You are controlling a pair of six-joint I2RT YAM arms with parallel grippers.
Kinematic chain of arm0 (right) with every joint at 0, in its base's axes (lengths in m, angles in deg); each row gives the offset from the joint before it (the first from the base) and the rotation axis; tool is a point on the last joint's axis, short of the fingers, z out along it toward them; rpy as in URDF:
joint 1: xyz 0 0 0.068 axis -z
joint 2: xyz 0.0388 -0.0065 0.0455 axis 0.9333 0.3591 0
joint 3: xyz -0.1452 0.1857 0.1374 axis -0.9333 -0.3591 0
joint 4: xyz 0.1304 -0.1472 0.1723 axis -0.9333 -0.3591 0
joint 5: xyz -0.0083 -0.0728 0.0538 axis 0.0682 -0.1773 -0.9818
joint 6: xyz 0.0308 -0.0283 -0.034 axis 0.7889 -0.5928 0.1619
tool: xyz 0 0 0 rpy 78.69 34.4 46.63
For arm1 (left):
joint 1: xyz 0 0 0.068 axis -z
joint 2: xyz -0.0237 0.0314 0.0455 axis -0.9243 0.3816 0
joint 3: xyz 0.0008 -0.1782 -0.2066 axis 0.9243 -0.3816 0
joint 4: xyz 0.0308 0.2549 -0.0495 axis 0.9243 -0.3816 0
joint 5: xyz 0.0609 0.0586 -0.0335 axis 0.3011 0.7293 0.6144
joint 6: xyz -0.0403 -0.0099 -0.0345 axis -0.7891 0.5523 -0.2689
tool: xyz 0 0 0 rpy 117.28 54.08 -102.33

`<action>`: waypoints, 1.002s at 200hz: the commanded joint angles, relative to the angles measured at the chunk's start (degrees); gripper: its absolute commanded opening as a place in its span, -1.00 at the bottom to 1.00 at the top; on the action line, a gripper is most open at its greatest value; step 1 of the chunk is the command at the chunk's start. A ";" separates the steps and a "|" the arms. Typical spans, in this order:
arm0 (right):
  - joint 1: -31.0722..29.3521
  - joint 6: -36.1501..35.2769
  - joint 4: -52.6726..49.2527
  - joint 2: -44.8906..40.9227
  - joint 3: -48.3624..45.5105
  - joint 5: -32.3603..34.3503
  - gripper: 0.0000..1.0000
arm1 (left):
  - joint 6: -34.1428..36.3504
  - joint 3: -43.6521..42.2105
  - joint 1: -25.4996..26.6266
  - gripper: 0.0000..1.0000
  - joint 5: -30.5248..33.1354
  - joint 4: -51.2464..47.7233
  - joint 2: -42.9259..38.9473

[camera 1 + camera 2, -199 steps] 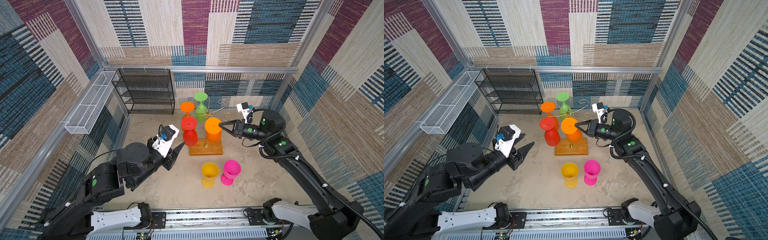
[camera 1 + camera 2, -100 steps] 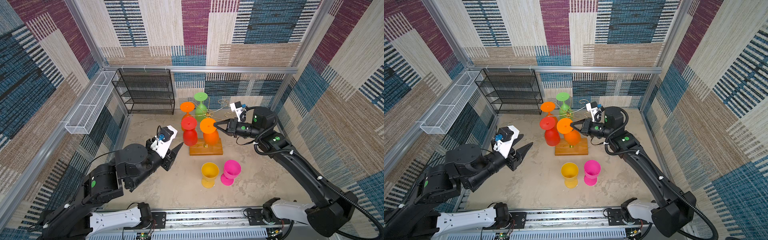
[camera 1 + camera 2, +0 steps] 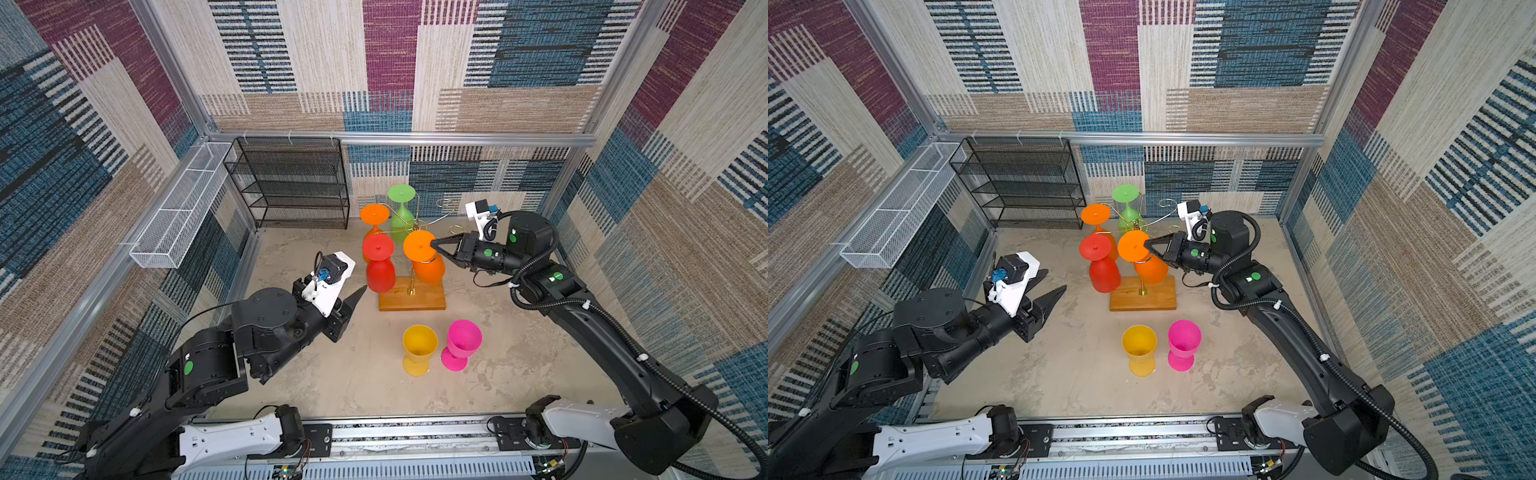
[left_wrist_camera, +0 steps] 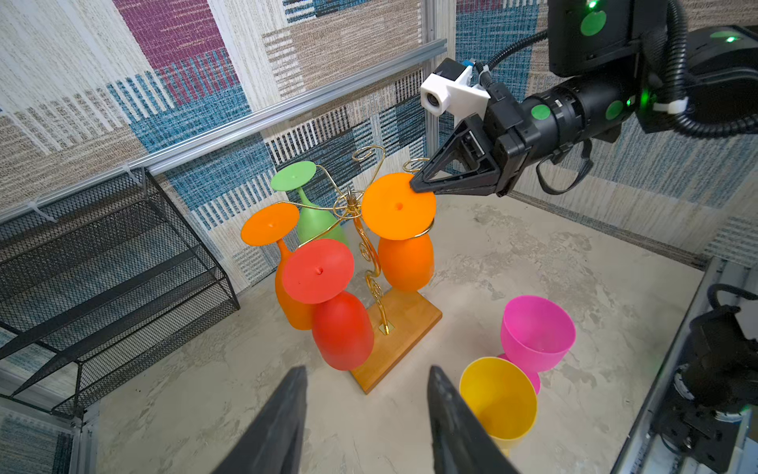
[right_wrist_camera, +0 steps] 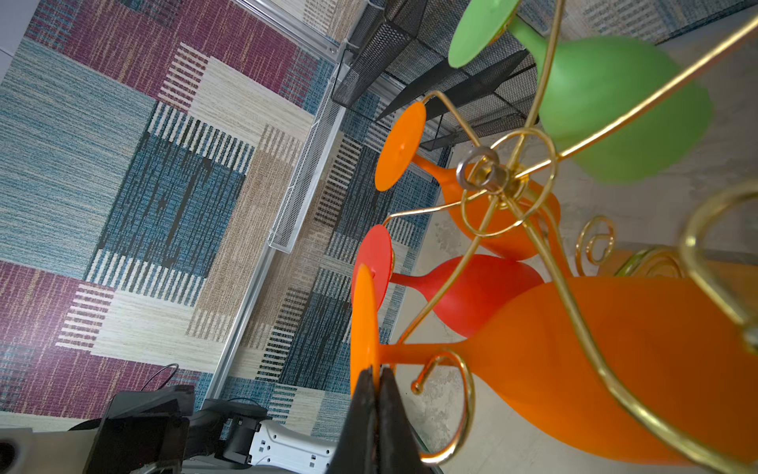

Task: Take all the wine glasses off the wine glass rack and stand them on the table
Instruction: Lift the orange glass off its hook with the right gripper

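Four glasses hang upside down from the wine glass rack [image 3: 415,298]: a green glass [image 3: 401,208], a red glass [image 3: 379,274], a far orange glass [image 3: 374,215], and the orange wine glass [image 3: 430,270] on the rack's right-arm side. The right gripper [image 3: 434,245] is clamped tight on the very edge of that glass's foot disc. Its stem sits in a curled gold wire arm, so it is not yet off the rack. The left gripper [image 3: 1055,279] hovers on the rack's opposite side, jaws apart, holding nothing and clear of the wooden base. Such a thin edge pinch could slip. A pull not aimed out of the wire's opening would likely snag the stem and drag or tip the unsteadied rack, swinging the red glass beside it. A yellow cup [image 3: 419,347] and a pink goblet [image 3: 462,340] stand in front of the rack.
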 commanded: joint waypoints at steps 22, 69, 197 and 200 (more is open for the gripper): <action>-0.09 -0.03 2.00 -0.26 0.97 1.52 -1.00 | -1.25 -0.27 -0.10 0.01 -0.66 0.62 -0.30; -0.10 0.56 2.08 -0.54 1.14 2.99 -1.00 | -1.51 -0.36 -0.19 0.00 -0.70 0.26 -0.47; -0.10 2.96 1.12 -3.06 -0.04 7.22 -1.00 | -1.86 -0.97 -0.37 0.00 -1.22 0.14 -0.80; -0.10 2.90 1.12 -3.23 -0.07 7.24 -1.00 | -1.89 -0.97 -0.32 0.00 -1.22 0.17 -0.80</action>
